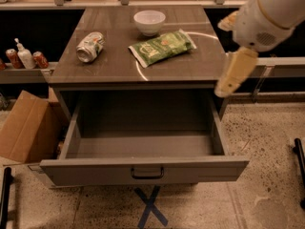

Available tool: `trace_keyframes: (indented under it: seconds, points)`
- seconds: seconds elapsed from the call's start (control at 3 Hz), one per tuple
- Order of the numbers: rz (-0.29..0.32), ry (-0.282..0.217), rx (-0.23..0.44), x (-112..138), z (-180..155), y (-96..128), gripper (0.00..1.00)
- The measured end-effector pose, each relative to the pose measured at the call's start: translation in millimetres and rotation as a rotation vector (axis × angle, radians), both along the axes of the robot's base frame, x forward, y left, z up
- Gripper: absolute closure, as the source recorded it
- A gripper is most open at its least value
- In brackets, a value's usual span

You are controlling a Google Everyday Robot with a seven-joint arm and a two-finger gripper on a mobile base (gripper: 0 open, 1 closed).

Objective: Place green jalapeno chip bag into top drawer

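The green jalapeno chip bag (162,47) lies flat on the grey tabletop (190,70), just in front of a white bowl. The top drawer (95,171) is pulled wide open below the tabletop and its box holds nothing; its small dark handle (147,173) is at the centre of the front panel. My gripper (233,70) hangs in the air at the right, above the table's right front corner and the drawer's right side, to the right of the bag and apart from it. It holds nothing.
A white bowl (149,22) and a crushed silver-green soda can (90,46) sit on the tabletop. A cardboard box (26,128) stands on the floor at left, below a shelf with bottles and cans (24,57). A blue tape X (150,208) marks the floor.
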State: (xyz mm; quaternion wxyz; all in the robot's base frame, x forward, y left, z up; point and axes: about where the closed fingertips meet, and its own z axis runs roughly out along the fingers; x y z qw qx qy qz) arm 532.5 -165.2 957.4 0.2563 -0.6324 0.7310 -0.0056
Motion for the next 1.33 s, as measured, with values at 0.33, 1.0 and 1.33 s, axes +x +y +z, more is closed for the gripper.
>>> trace_keyframes:
  seconds: [0.33,1.0,1.33]
  points:
    - [-0.004,-0.036,0.115,54,-19,29,0.0]
    - [0.03,-0.017,0.205,100,-30,55,0.0]
    - [0.031,-0.055,0.208,127,-31,51,0.0]
